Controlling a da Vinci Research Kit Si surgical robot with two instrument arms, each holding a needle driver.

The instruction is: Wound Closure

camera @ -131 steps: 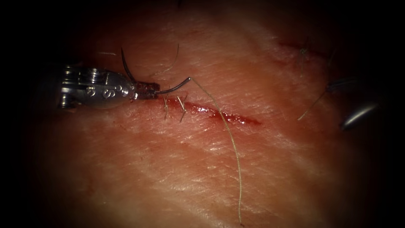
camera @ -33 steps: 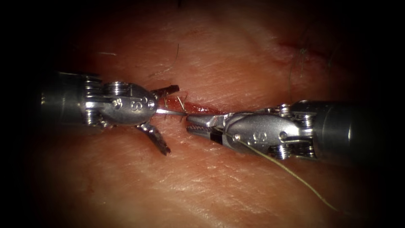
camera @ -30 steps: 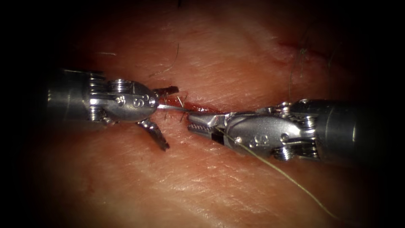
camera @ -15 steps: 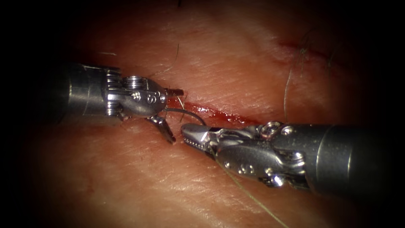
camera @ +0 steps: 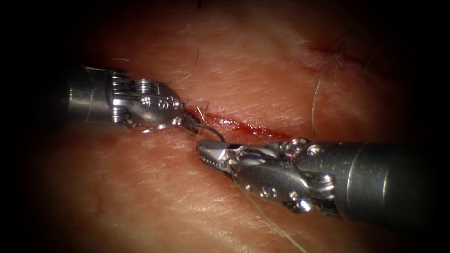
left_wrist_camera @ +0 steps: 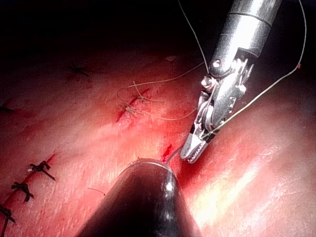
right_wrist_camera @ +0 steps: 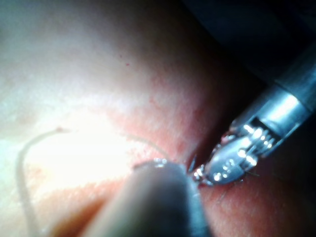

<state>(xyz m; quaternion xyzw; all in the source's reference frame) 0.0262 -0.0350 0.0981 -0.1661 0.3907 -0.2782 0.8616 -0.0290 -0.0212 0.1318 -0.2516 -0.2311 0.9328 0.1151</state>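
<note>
Needle [camera: 209, 130]: lying above the tissue, not in it, as a short dark arc at the left end of the cut, running from the left tool's tip toward 4 o'clock to the right tool's jaws.
Change: half a second ago the left jaws were standing spread; now they are folding in around the needle's left end, while the right tool has been gripping the other end for the past second.
Left tool [camera: 187, 122]: coming in from 9 o'clock, jaws nearly closed on the needle.
Right tool [camera: 211, 154]: coming in from 3 o'clock, jaws clamped on the needle's right end.
Thread [camera: 262, 213]: trailing from under the right tool toward 5 o'clock.
Cut [camera: 243, 126]: open, with red fluid [camera: 229, 122], stretching toward 3 o'clock.
Meaning: both tools are gripping the needle together, which looks like a handover in progress.
</note>
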